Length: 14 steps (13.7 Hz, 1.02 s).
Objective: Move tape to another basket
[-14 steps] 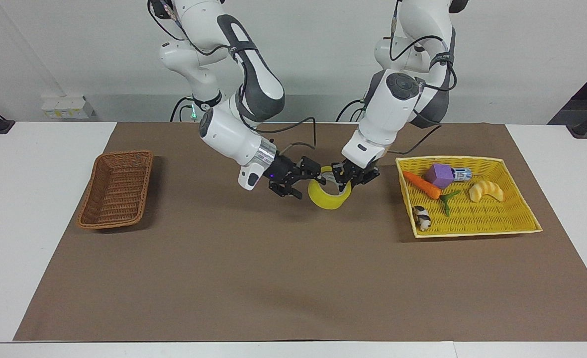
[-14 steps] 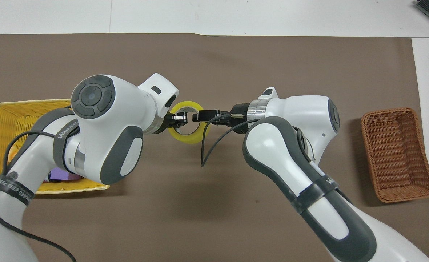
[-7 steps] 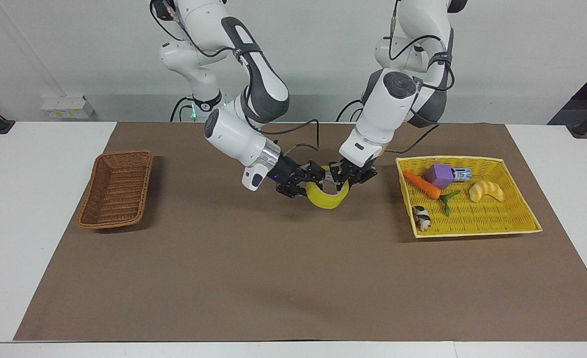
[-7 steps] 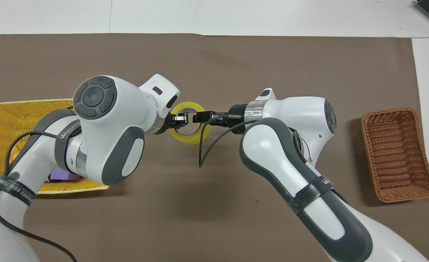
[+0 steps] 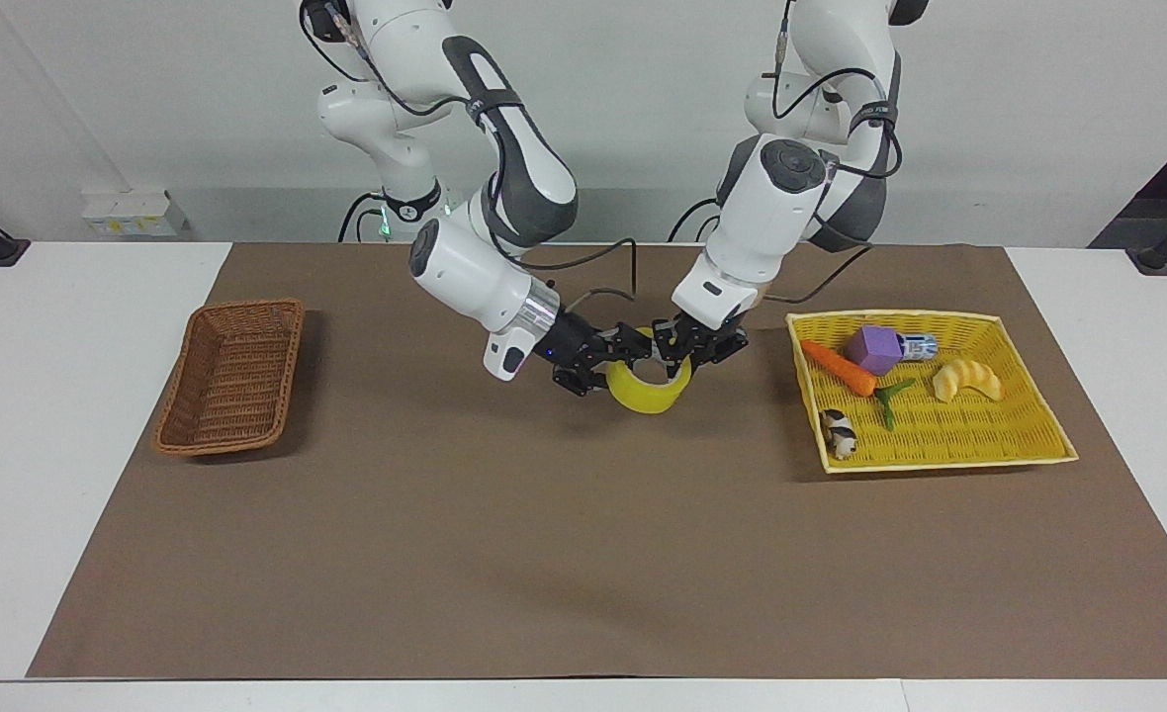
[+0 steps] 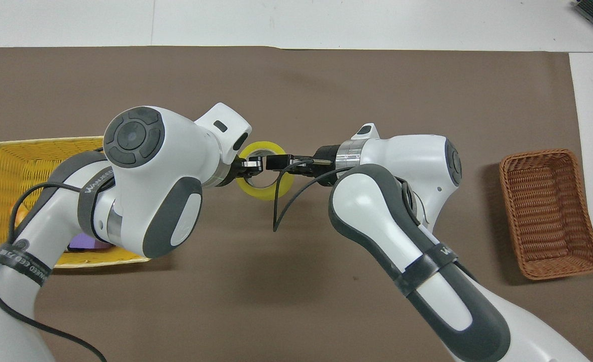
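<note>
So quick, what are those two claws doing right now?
Left gripper: shut on the yellow tape, held up over the brown mat.
Right gripper: at the tape's other edge, around its rim; a firm grip cannot be told.

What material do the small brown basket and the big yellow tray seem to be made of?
The basket looks like woven wicker: brown strands, matte, with a visible weave on its walls. The yellow tray looks like plastic mesh: bright even colour and a fine regular grid. Neither can be confirmed from sight alone.
</note>
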### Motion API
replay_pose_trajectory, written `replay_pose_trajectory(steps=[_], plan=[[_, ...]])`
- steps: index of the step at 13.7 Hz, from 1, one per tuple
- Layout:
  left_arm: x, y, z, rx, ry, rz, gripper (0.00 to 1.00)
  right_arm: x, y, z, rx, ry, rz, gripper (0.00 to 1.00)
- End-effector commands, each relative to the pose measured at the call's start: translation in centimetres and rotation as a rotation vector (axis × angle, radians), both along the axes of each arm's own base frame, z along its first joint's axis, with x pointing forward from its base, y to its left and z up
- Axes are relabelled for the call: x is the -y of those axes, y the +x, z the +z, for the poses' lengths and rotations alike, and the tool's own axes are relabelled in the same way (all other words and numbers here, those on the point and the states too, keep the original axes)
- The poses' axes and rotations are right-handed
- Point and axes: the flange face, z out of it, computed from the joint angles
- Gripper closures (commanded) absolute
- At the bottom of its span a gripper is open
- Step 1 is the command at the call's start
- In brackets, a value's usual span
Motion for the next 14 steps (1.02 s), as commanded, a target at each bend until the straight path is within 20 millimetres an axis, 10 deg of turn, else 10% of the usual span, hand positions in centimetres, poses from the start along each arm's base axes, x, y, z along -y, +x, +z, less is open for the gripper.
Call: replay_pose_trajectory(steps=[1,8,9,11,14], plan=[[-0.4,-0.3,0.4,0.005,-0.013,0.022,1.0,0.0,-0.3,0.5,-0.007,0.012,-0.025,1.0],[-0.7,-0.1,0.4,0.007,-0.013,0.019,0.82,0.4,-0.3,0.2,-0.014,0.009,-0.024,1.0],[-0.8,0.0,0.4,0.01,-0.013,0.017,0.66,0.6,-0.2,0.3,-0.012,0.009,-0.026,1.0],[-0.8,0.1,0.5,0.013,-0.013,0.009,0.02,1.5,-0.4,0.3,-0.008,0.001,-0.027,1.0],[-1.7,0.7,1.4,0.026,-0.016,0.023,0.0,3.2,-0.7,-0.1,-0.02,-0.024,-0.019,1.0]])
